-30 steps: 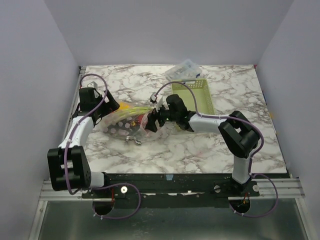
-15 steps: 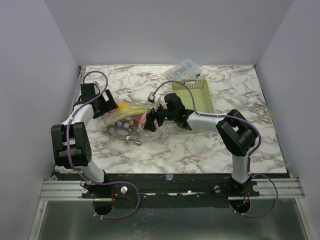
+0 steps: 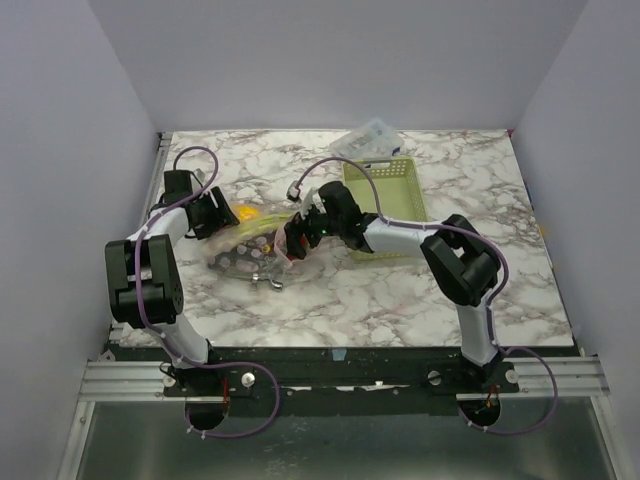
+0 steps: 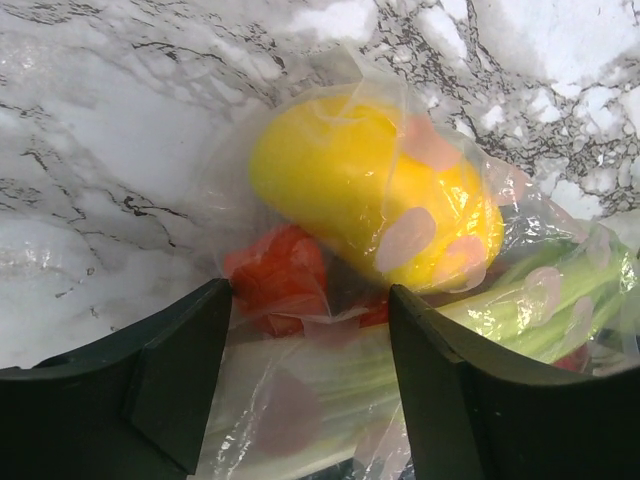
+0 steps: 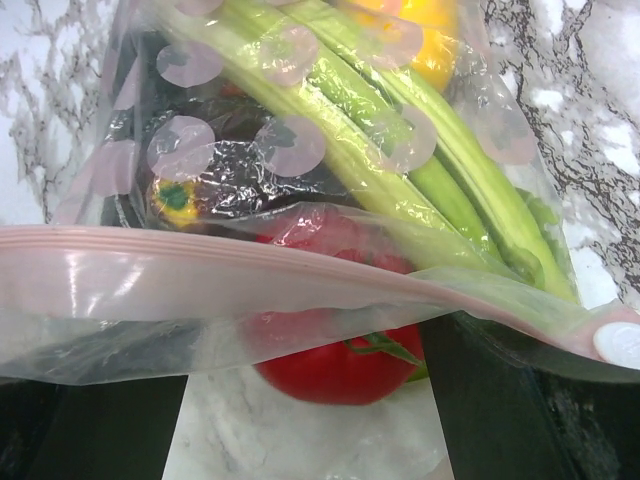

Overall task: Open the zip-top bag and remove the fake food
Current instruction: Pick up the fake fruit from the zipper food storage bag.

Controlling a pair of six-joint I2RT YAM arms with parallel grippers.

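The zip-top bag [image 3: 248, 243] lies on the marble, clear with pale pink dots, fake food inside. My left gripper [image 3: 214, 216] is at its far left end, open; its jaws [image 4: 310, 335] straddle the film over the pale green leek [image 4: 330, 375], with a red-orange piece [image 4: 280, 275] and the yellow lemon [image 4: 370, 200] just beyond. My right gripper [image 3: 298, 237] is open at the bag's mouth. The pink zip strip [image 5: 250, 265] runs across above its fingers [image 5: 500, 400]. A red round fruit [image 5: 335, 365] sits between them, clear of the left finger. Leek stalks [image 5: 400, 150] and a dark purple piece [image 5: 230, 165] lie deeper in.
A pale green slotted basket [image 3: 386, 190] stands just right of the right gripper. A clear rigid box [image 3: 366, 140] sits behind it by the back wall. A small metal clip [image 3: 268, 279] lies on the marble in front of the bag.
The left arm has folded in and its jaws have narrowed around the bag's end. The right gripper has shifted slightly left with the bag's mouth.
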